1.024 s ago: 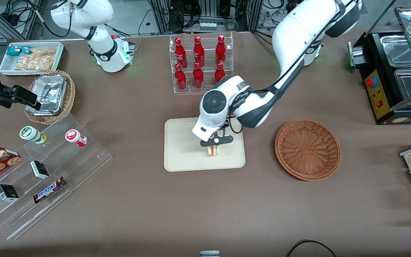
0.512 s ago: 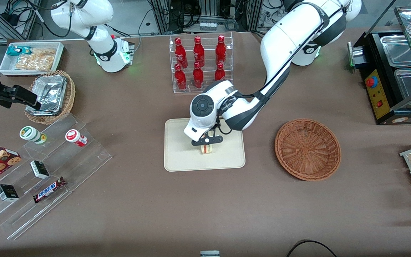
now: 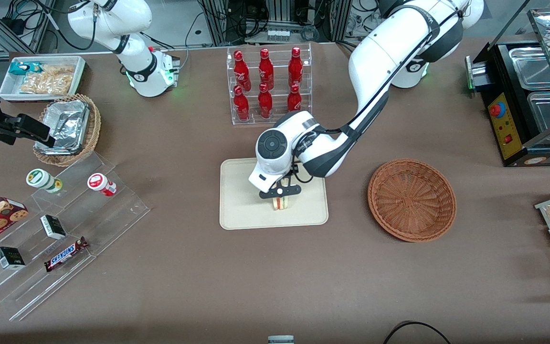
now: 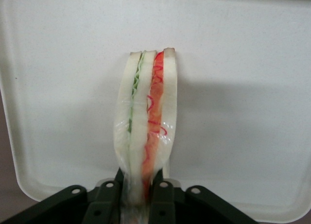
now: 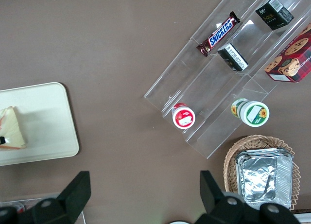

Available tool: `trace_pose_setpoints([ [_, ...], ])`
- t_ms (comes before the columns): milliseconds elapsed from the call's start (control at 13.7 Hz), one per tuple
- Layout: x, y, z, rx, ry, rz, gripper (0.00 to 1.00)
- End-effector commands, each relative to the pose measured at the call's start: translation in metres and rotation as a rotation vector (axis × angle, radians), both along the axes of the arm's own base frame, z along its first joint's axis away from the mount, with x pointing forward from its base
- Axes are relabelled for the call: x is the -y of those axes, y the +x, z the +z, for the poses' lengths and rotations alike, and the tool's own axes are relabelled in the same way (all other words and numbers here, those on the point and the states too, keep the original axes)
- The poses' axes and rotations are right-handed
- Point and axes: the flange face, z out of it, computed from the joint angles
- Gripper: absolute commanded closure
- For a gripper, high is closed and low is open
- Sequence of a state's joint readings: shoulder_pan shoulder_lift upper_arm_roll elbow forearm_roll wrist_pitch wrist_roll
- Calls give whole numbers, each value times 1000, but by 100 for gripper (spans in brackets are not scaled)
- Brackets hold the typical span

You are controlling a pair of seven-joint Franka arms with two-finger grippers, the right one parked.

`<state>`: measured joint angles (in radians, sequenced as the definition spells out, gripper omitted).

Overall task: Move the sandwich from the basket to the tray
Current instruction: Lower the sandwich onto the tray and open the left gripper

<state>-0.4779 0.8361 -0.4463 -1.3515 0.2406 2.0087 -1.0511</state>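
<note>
Left wrist view shows the gripper's point(image 4: 141, 195) black fingers point(image 4: 109, 197) clamped on the base of the triangular sandwich point(image 4: 146, 122), a wedge of pale white bread under glossy clear wrap, its cut edge showing one green and one red filling layer. The wedge stands on edge over the flat cream-beige rectangular tray point(image 4: 252, 88), whose surface looks smooth and matte with a low raised rim and rounded corners. From the front, the gripper point(image 3: 280, 197) holds the sandwich point(image 3: 280, 203) low over the tray's point(image 3: 241, 210) middle; whether it touches cannot be told. The round reddish-brown woven wicker basket point(image 3: 412, 198) sits empty on the brown bench, toward the working arm's end. The step in hand appears to be the set-down. Next, the fingers should likely release gently and lift straight up, since soft bread on a narrow edge may tip.
</note>
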Motion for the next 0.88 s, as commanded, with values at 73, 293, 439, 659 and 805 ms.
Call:
trace_pose_setpoints([
  [73, 7, 3, 13, 28, 6, 19, 0],
  [293, -2, 12, 69, 85, -16, 35, 0],
  [439, -18, 16, 104, 93, 17, 50, 0],
  [659, -59, 32, 137, 87, 71, 73, 0],
  [805, -79, 40, 152, 79, 95, 65, 0],
])
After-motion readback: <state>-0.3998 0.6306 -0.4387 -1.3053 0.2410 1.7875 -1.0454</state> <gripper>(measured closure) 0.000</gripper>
